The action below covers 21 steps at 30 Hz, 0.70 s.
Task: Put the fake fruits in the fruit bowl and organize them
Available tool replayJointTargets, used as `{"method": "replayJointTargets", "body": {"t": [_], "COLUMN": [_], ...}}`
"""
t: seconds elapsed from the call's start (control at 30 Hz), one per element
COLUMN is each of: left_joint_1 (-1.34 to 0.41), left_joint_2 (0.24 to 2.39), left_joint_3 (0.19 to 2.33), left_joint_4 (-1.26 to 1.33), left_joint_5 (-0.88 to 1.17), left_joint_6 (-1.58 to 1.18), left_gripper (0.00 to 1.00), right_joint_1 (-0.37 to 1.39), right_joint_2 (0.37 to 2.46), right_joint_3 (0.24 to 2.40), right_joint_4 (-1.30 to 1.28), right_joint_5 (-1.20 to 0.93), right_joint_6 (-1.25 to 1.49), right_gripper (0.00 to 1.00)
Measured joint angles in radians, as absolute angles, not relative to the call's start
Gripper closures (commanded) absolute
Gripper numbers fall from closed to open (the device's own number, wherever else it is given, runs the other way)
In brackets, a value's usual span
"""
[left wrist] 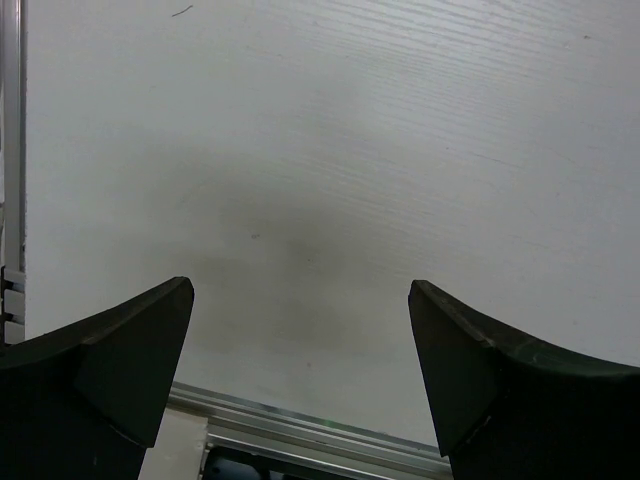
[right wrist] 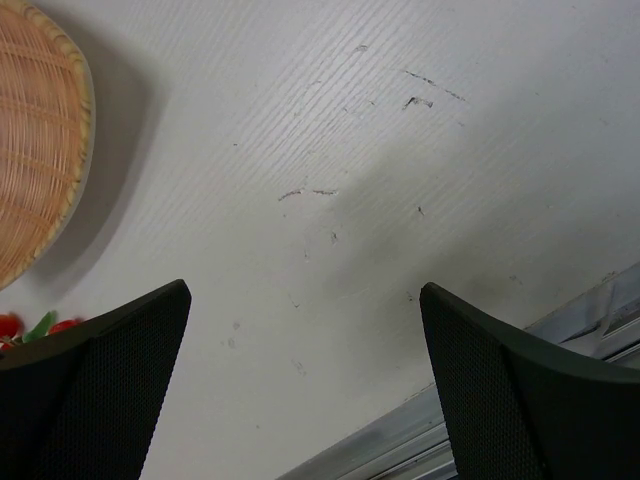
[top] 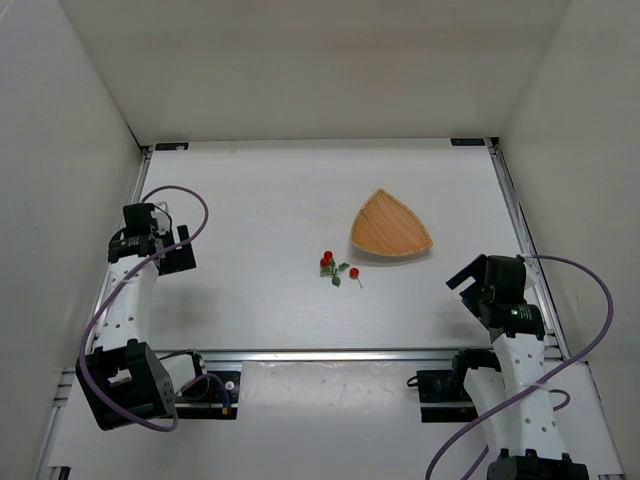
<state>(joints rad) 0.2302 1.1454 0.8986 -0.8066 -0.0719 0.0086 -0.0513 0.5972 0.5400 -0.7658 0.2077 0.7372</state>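
Note:
The fake fruits (top: 334, 266), tiny red berries with green leaves and thin stems, lie in a small cluster on the white table, just left of and nearer than the fruit bowl (top: 391, 226). The bowl is a tan woven rounded-triangle dish and holds nothing. My left gripper (top: 170, 248) is open and empty at the far left. My right gripper (top: 466, 285) is open and empty, to the right of the fruits. In the right wrist view the bowl's edge (right wrist: 35, 150) shows at the upper left and a bit of red fruit (right wrist: 20, 328) at the left edge.
Metal rails (top: 330, 353) run along the table's near edge and both sides. White walls close in the workspace at the left, back and right. The left wrist view shows only bare table and the near and left rails.

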Motion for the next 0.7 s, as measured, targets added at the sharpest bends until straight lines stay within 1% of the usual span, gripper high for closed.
{"method": "replayJointTargets", "body": {"t": [0.1, 0.17, 0.2, 0.27, 0.33, 0.43, 0.47, 0.57, 0.6, 0.7], "left_joint_1": [0.230, 0.230, 0.230, 0.230, 0.230, 0.230, 0.230, 0.230, 0.230, 0.230], "left_joint_2": [1.137, 1.131, 1.126, 1.116, 1.107, 1.103, 1.103, 1.103, 1.102, 1.098], "left_joint_3": [0.899, 0.899, 0.899, 0.898, 0.898, 0.896, 0.896, 0.893, 0.891, 0.889], "left_joint_4": [-0.805, -0.804, -0.803, -0.802, -0.801, -0.800, -0.800, -0.799, -0.799, -0.800], "left_joint_5": [-0.046, -0.028, -0.017, 0.002, 0.016, 0.027, 0.027, 0.028, 0.028, 0.030], "left_joint_6": [0.010, 0.015, 0.018, 0.023, 0.030, 0.037, 0.039, 0.044, 0.045, 0.045], "left_gripper": [0.00, 0.00, 0.00, 0.00, 0.00, 0.00, 0.00, 0.00, 0.00, 0.00], "right_joint_1": [-0.051, -0.048, -0.040, 0.001, 0.084, 0.303, 0.385, 0.590, 0.641, 0.750], "right_joint_2": [0.599, 0.603, 0.609, 0.638, 0.692, 0.831, 0.900, 1.132, 1.218, 1.442], "right_joint_3": [0.540, 0.540, 0.540, 0.541, 0.548, 0.596, 0.619, 0.728, 0.775, 0.907], "right_joint_4": [-0.764, -0.757, -0.752, -0.730, -0.707, -0.676, -0.663, -0.635, -0.625, -0.597], "right_joint_5": [0.202, 0.195, 0.192, 0.186, 0.188, 0.242, 0.270, 0.324, 0.346, 0.381], "right_joint_6": [0.725, 0.707, 0.698, 0.676, 0.658, 0.634, 0.625, 0.595, 0.587, 0.558], "right_gripper": [0.00, 0.04, 0.04, 0.08, 0.09, 0.12, 0.19, 0.30, 0.36, 0.42]}}
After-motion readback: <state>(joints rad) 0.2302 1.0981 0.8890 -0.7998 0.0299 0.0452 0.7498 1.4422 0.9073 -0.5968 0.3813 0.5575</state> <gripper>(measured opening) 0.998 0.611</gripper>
